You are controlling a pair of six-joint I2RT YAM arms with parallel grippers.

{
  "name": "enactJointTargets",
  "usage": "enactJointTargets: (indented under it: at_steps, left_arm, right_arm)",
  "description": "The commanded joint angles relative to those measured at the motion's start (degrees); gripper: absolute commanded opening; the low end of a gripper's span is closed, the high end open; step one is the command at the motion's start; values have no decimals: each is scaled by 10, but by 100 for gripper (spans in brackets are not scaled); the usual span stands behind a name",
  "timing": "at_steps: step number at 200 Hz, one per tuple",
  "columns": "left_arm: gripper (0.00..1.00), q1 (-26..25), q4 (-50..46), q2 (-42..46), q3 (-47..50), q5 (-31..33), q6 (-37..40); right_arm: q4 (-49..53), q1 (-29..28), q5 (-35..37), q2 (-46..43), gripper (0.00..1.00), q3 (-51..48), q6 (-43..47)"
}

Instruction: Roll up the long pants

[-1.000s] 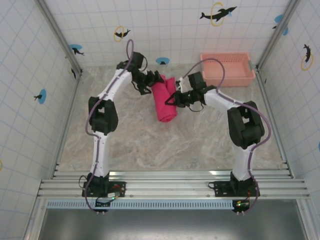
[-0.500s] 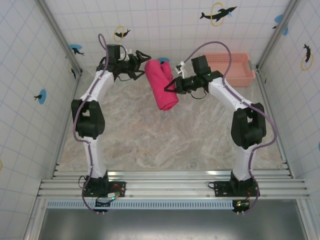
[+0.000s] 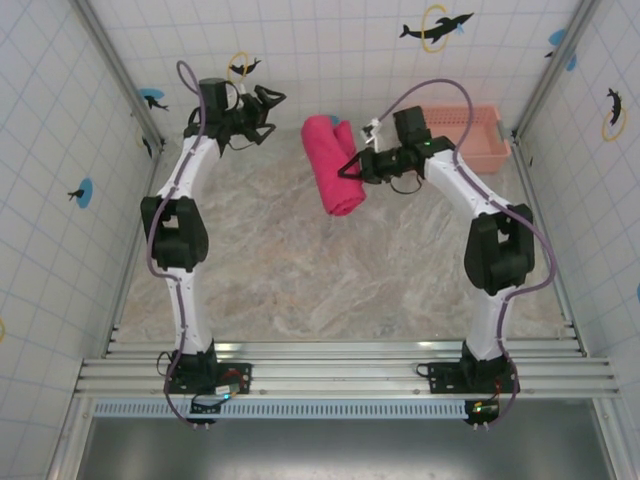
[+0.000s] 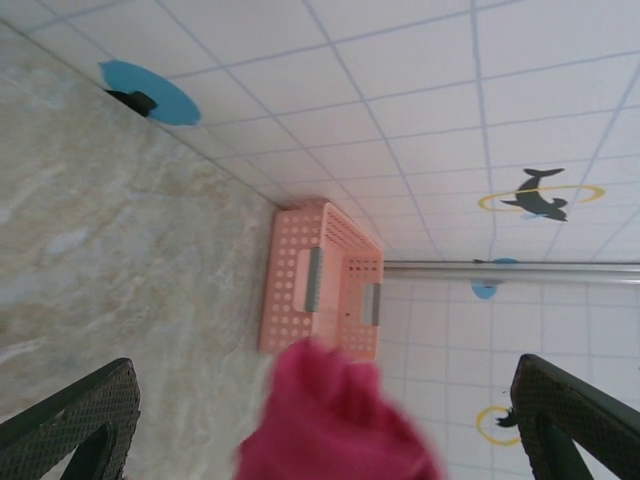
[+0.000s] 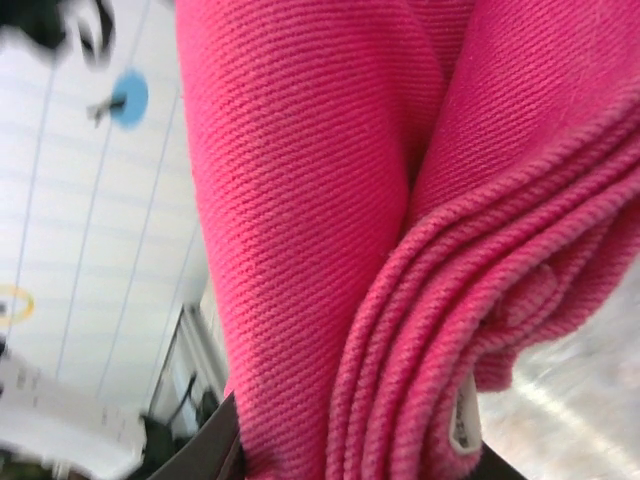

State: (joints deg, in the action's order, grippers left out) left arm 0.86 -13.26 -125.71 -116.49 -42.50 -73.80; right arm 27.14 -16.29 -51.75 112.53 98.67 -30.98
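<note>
Magenta-red cloth, rolled: the long pants hang above the desk, near the pink basket, clamped by the right end effector. The left end effector gapes wide, empty. On 1 grip, layers could unroll or slip.

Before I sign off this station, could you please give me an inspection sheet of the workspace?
Surface: marbled tabletop, flat.
Job's things: long pants, rolled, pinched by the right gripper.
Clutter: pink basket at the far right corner.
Grippers: right gripper shut on the pants; left gripper open, apart from them.
Cables: purple cables loop above both arms.
Surroundings: tiled walls with dolphin stickers.
</note>
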Motion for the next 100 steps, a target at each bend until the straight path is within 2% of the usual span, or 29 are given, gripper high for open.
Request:
enactJointTargets:
  at_steps: [1,18,48,76,100]
  left_arm:
    - [97,26,-49,78,72,36,106]
    - [97,35,-106,117,124,46,180]
    - [98,37,-196,167,214,59,289]
    - [98,37,-238,207,296,73,332]
    - [98,37,-273,228,328,88,366]
  right_arm:
    - [-229,74,26,-28,0,-14,-115]
    - [-306,115,68,-28,0,-35,-177]
    - [-347,151,150,-22,0,-45,-196]
    - [-447,162,224,0,0,-72,-246]
    - [-540,159,297,36,0,-88,-292]
